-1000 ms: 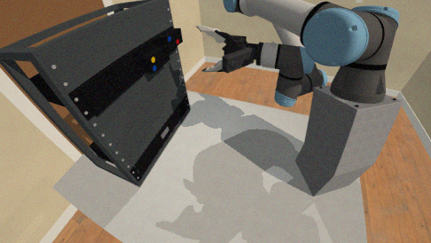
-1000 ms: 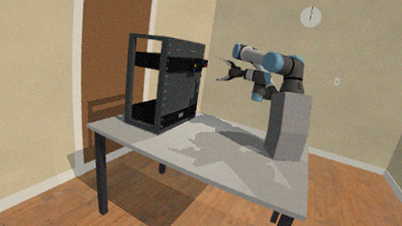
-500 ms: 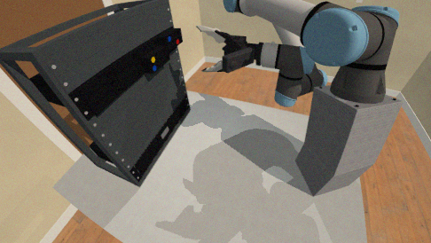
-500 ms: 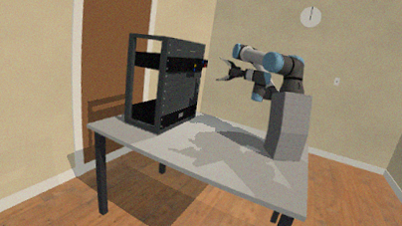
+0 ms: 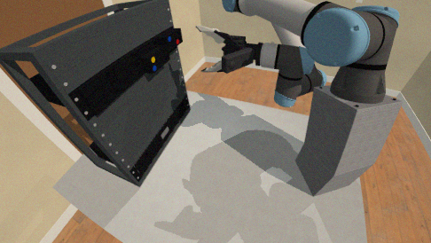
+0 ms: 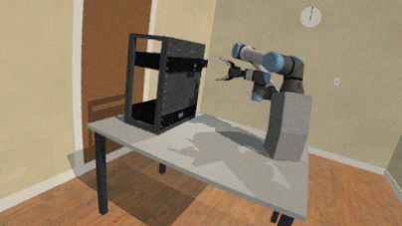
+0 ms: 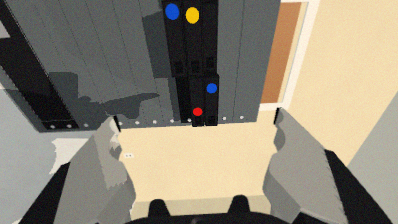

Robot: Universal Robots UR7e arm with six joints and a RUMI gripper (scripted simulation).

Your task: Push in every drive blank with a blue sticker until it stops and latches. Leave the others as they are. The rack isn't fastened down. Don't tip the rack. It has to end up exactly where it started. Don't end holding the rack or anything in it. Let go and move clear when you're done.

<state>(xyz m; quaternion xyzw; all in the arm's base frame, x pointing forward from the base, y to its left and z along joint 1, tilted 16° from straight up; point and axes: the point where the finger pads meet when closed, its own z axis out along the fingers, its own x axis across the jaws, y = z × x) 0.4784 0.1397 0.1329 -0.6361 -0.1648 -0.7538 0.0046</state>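
The dark grey rack [image 5: 133, 111] [image 6: 163, 84] [image 7: 100, 45] stands upright on the table's left part. A row of black drive blanks runs across its upper front. One blank with a blue sticker [image 5: 169, 38] [image 7: 211, 88] sits beside one with a red sticker [image 5: 178, 41] [image 7: 197, 111] at the rack's edge nearest the arm. Another blue sticker [image 5: 154, 68] [image 7: 172, 11] and a yellow sticker [image 5: 152, 58] [image 7: 192, 15] mark blanks further along. My gripper [image 5: 200, 49] [image 6: 218, 69] [image 7: 196, 112] is open and empty. It hangs in the air at the blanks' height, a short way from the rack, touching nothing.
The grey table [image 5: 248, 195] [image 6: 231, 175] carries the rack and the arm's grey pedestal [image 5: 346, 142] [image 6: 287, 126] at the right. A brown door [image 6: 112, 31] and beige walls stand behind the rack. The table's edges lie close behind the rack.
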